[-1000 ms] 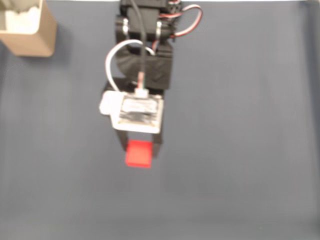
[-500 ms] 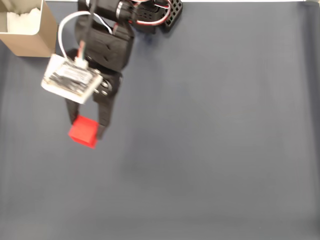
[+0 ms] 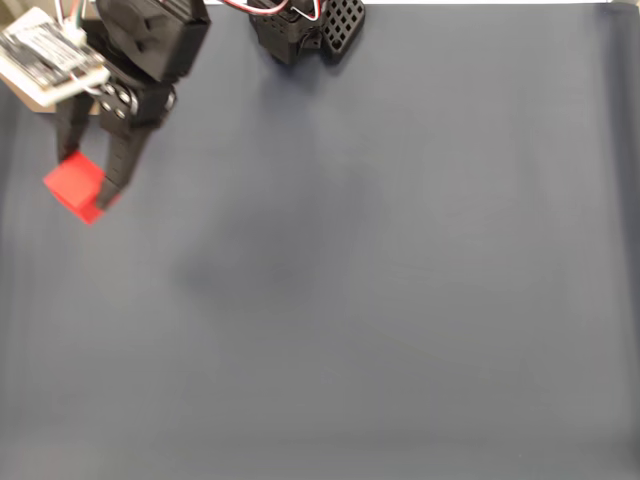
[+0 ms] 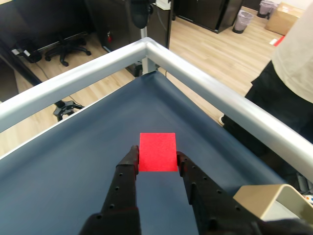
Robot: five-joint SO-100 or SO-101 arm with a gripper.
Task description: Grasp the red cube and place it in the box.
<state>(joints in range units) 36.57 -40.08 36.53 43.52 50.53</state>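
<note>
Fixed view, far left: gripper (image 3: 88,190) clenched on red cube (image 3: 73,185), cube lifted off blue mat (image 3: 400,280). Swung left and up vs 0.5 s ago, away from mat centre, now hard by top-left corner. Wrist view: cube (image 4: 157,152) pinched btwn both fingers; box (image 4: 266,201) corner at lower right, near. Transport leg prob. nearly done; release over box still to come.

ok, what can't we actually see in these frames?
- Box: wrist view cuts it at the corner, inside hidden; in the fixed view the arm covers it.
- Red cube: in the fixed view a gripper finger overlaps its right side.
- Person: cropped by the wrist view's right edge.
</note>
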